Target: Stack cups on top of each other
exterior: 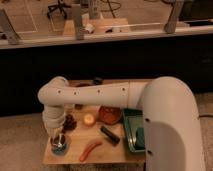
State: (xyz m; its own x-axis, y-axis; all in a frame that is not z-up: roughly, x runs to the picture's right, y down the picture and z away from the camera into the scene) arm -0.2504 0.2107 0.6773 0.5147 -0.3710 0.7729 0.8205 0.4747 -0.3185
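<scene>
The light-blue cup (60, 147) sits at the near left corner of the small wooden table (115, 156). My gripper (57, 137) hangs down at a slight tilt from the big white arm (95, 94), right over this cup and reaching into its top. It is shut. Something small and dark shows at its tip inside the blue cup, and I cannot tell whether that is the steel cup. Nowhere else in the camera view do I see the steel cup.
A red-brown bowl (110, 115) sits mid-table, with a small yellow object (89, 120) and a dark purple thing (70, 122) to its left. A black bar (110, 135) and an orange-red stick (90, 149) lie in front. A green tray (131, 131) stands at the right.
</scene>
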